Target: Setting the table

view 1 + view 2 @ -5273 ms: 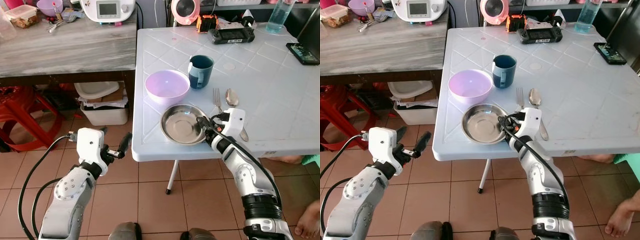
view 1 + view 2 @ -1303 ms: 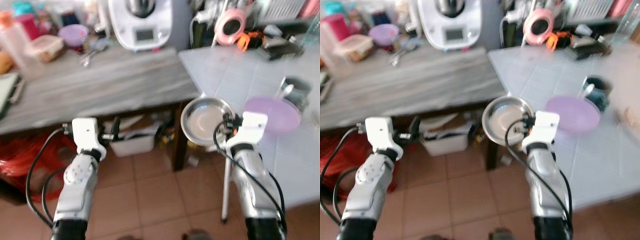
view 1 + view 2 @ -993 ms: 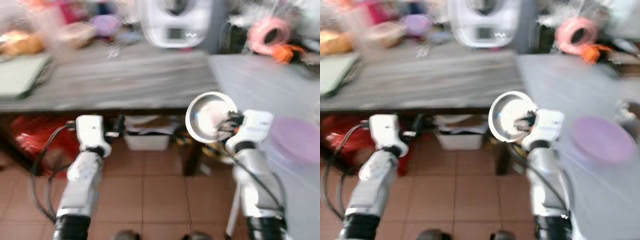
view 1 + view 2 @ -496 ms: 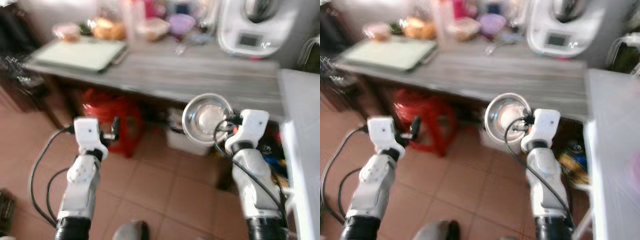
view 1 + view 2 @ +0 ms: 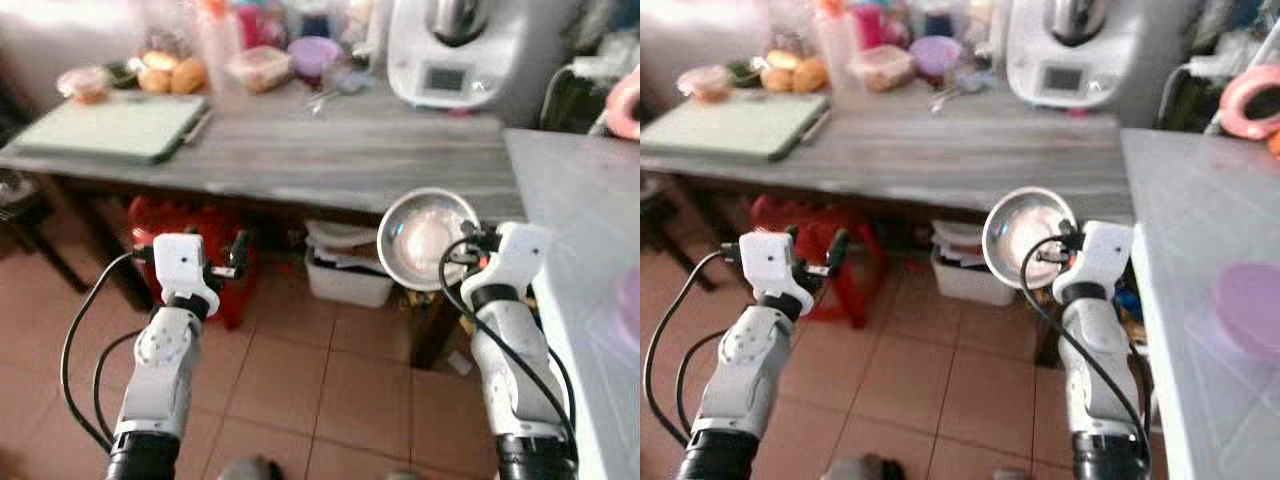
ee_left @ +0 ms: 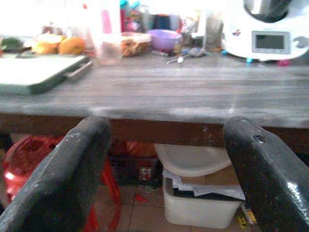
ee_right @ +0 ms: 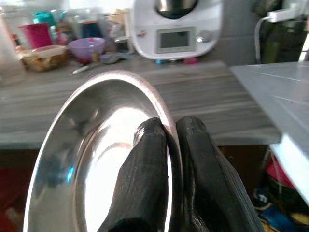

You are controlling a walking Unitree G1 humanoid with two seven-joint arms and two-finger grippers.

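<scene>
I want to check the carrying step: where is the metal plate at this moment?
The metal plate is in the air, pinched at its rim by the right gripper, in front of the grey wooden counter and above the tiled floor.

This is a home kitchen. A grey wooden worktop (image 5: pixel 300 160) runs along the wall, with a white countertop cooking machine (image 5: pixel 470 50) at its far right corner, a green tray (image 5: pixel 110 125) at its left end, and food tubs, a purple bowl (image 5: pixel 313 52) and bread rolls (image 5: pixel 165 75) along its back edge. Beneath it sit a red plastic stool (image 5: pixel 200 235) and a white bin (image 5: pixel 345 270) on terracotta floor tiles (image 5: pixel 300 380).
</scene>
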